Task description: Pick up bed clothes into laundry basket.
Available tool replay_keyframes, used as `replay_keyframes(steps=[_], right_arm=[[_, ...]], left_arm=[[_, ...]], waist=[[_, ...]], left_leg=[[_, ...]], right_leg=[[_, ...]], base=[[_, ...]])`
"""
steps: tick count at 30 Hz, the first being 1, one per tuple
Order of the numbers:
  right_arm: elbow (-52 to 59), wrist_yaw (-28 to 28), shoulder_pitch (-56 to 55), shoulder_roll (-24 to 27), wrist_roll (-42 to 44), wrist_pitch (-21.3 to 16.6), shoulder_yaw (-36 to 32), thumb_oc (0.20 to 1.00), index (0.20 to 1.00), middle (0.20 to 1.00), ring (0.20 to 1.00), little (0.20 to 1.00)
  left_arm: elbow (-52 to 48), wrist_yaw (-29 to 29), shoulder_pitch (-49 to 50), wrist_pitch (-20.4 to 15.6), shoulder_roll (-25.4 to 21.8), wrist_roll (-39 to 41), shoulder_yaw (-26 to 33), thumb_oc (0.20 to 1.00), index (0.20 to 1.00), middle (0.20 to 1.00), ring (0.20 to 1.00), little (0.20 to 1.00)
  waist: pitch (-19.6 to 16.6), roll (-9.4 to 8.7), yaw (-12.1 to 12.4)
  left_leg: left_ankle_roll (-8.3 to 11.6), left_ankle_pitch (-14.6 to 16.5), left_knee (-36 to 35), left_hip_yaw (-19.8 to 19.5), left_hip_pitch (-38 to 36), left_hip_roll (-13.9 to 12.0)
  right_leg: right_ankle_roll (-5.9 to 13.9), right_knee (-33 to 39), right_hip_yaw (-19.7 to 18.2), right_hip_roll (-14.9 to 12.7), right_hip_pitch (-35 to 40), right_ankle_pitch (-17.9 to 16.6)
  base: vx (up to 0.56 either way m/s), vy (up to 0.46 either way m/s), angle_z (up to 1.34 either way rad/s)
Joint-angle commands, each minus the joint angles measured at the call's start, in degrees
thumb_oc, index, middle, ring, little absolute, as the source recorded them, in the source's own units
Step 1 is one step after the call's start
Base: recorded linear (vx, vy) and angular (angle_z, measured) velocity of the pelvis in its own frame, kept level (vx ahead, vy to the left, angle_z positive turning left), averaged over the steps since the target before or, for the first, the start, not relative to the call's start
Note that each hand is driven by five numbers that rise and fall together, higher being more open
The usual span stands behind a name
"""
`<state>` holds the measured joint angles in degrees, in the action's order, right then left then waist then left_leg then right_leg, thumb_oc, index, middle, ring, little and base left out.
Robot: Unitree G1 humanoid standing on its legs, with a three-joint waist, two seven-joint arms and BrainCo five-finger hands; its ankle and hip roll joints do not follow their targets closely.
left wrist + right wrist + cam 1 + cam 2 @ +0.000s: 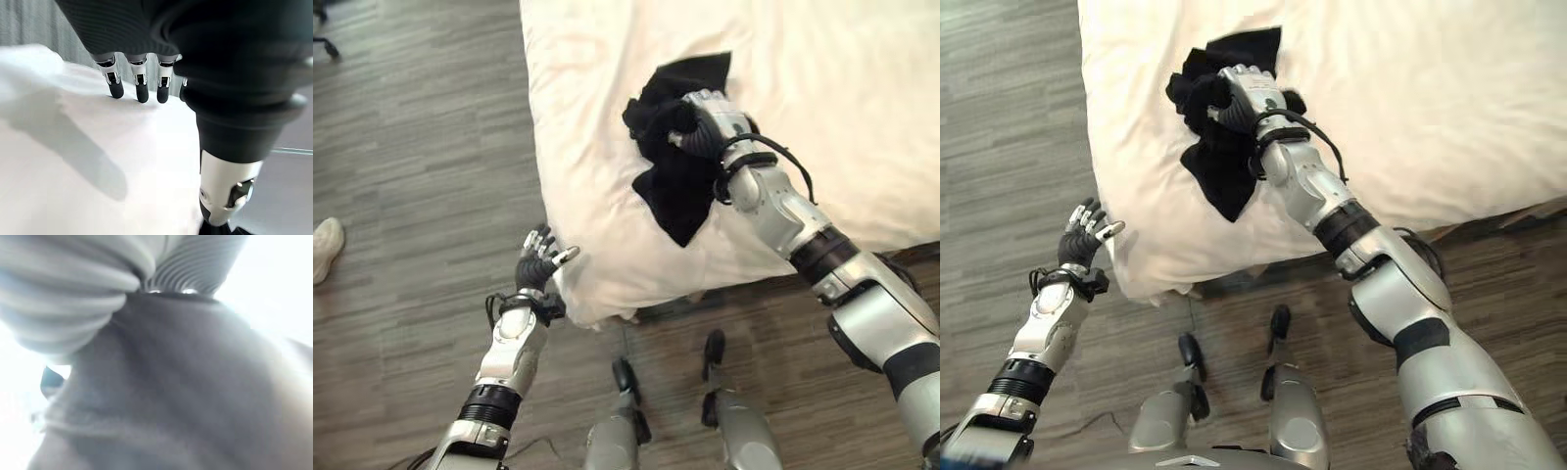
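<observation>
Our right robot hand (705,122) sits bunched in the black garment (680,181) on the white bed (842,117), seemingly clenched on it, though cloth hides the fingers. Our left robot hand (540,262) hangs released beside the bed's corner. We judge the garment light and limp, best gathered at its bunched middle.

The bed (822,117) stands before me, its near corner jutting toward my left side. A garment (680,181) lies on the bed near that corner, bunched at its far end, trailing toward the near edge. My right hand (705,119) sits on the bunched part. My left hand (540,262) hangs just beside the bed's corner, over the floor (411,196). Far left on the floor lies a shoe (325,247).
</observation>
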<state>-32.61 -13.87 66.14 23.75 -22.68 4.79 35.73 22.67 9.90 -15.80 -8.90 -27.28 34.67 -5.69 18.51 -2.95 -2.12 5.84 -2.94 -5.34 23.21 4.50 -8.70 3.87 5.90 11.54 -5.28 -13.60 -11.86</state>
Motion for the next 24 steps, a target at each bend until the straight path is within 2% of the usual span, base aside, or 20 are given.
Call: replay_keyframes(steps=[1,5,8,13,15,17,19,21,22,23,24], right_arm=[[-3.63,-3.34,1.55,-1.73,2.68,-2.63,-1.6,0.2,0.2,0.2,0.2,0.2],[-5.0,-3.29,0.2,-1.59,2.92,-2.65,-2.34,0.2,0.2,0.2,0.2,0.2],[-7.76,-3.03,-1.75,-2.24,4.59,-3.01,-2.85,0.2,0.2,0.2,0.2,0.2],[-9.03,-3.93,-3.05,-2.56,6.86,-3.06,-4.45,0.2,0.2,0.2,0.2,0.2],[-7.85,-4.39,-4.87,-2.74,7.29,-3.17,-5.62,0.2,0.2,0.2,0.2,0.2],[-4.3,-5.89,-7.84,-2.51,8.34,-3.25,-8.75,0.2,0.2,0.2,0.2,0.2],[-2.51,-6.36,-9.39,-2.59,8.52,-3.19,-10.0,0.2,0.2,0.2,0.2,0.2],[3.47,-7.58,-15.21,-2.56,8.39,-3.34,-13.62,0.2,0.2,0.2,0.2,0.2],[3.75,-7.52,-15.46,-2.52,8.34,-3.21,-13.68,0.2,0.2,0.2,0.2,0.2],[8.71,-7.36,-18.5,-2.12,8.39,-3.68,-15.06,0.2,0.2,0.2,0.2,0.2],[9.27,-7.21,-19.0,-1.97,8.33,-3.44,-15.13,0.2,0.2,0.2,0.2,0.2]], left_arm=[[-3.68,0.86,-1.3,-3.04,-3.53,-4.01,-2.79,1.0,1.0,1.0,1.0,1.0],[-9.01,1.97,-3.48,-4.12,-5.0,-3.61,-1.9,1.0,1.0,1.0,1.0,1.0],[-11.6,4.24,-7.52,-5.46,-6.79,-4.44,-1.8,1.0,1.0,1.0,1.0,1.0],[-14.06,5.47,-11.29,-6.5,-7.99,-4.52,-1.8,1.0,1.0,1.0,1.0,1.0],[-15.46,5.9,-11.91,-6.5,-8.22,-5.47,-1.87,1.0,1.0,1.0,1.0,1.0],[-16.19,6.39,-11.44,-5.89,-8.73,-7.35,-1.84,1.0,1.0,1.0,1.0,1.0],[-15.88,6.5,-11.36,-5.43,-8.28,-7.78,-2.14,1.0,1.0,1.0,1.0,1.0],[-16.19,6.52,-10.04,-4.58,-7.3,-8.89,-1.86,1.0,1.0,1.0,1.0,1.0],[-16.26,6.53,-9.94,-4.54,-7.27,-8.91,-1.9,1.0,1.0,1.0,1.0,1.0],[-16.94,6.61,-8.97,-4.11,-6.92,-9.43,-1.57,1.0,1.0,1.0,1.0,1.0],[-17.05,6.61,-8.77,-4.05,-6.81,-9.45,-1.6,1.0,1.0,1.0,1.0,1.0]], waist=[[-6.43,-0.55,0.1],[-9.1,-1.7,-0.55],[-11.39,-3.38,-1.54],[-12.72,-4.71,-2.73],[-13.0,-5.21,-3.57],[-13.33,-5.74,-5.4],[-13.33,-5.82,-5.87],[-13.19,-5.54,-7.98],[-13.24,-5.52,-7.93],[-13.04,-4.79,-8.71],[-12.98,-4.65,-8.61]], left_leg=[[0.62,-1.03,0.34,1.16,0.36,-0.56],[0.18,0.09,0.34,1.35,-2.55,0.07],[0.03,0.82,0.34,1.54,-4.23,0.09],[-0.16,1.29,0.34,2.23,-5.48,0.23],[-0.29,1.57,0.34,2.84,-5.79,0.26],[-0.23,1.72,0.34,4.82,-6.29,0.25],[-0.13,1.59,0.34,5.48,-6.24,-0.09],[-0.13,1.11,0.34,7.28,-6.61,-1.14],[-0.11,1.13,0.34,7.29,-6.67,-1.18],[0.29,1.81,0.34,8.44,-7.4,-2.3],[0.37,1.97,0.34,8.45,-7.71,-2.44]], right_leg=[[6.95,-0.9,-0.03,-8.03,5.05,4.35],[7.42,-0.9,-0.12,-8.48,7.77,3.93],[7.87,-0.9,-0.08,-8.61,9.22,3.51],[8.34,-0.9,-0.03,-8.76,10.03,2.66],[8.68,-0.9,-0.29,-8.94,9.87,1.38],[9.9,-0.9,-0.73,-9.32,9.05,-1.92],[10.11,-0.9,-1.02,-9.32,8.64,-2.64],[9.96,-1.55,-0.09,-9.4,8.13,-3.92],[9.95,-1.54,-0.09,-9.36,8.18,-3.92],[9.86,-3.35,2.81,-9.58,9.3,-1.65],[9.85,-3.71,2.81,-9.49,9.44,-1.27]], base=[[0.08,0.107,-0.07],[0.06,0.078,-0.03],[0.05,0.034,-0.06],[0.02,0.038,-0.02],[-0.01,0.055,-0.06],[-0.03,0.043,-0.11],[-0.03,0.008,-0.3],[-0.07,0.017,-0.48],[-0.07,0.069,-0.54],[-0.02,0.055,-0.43],[-0.08,0.075,-0.41]])
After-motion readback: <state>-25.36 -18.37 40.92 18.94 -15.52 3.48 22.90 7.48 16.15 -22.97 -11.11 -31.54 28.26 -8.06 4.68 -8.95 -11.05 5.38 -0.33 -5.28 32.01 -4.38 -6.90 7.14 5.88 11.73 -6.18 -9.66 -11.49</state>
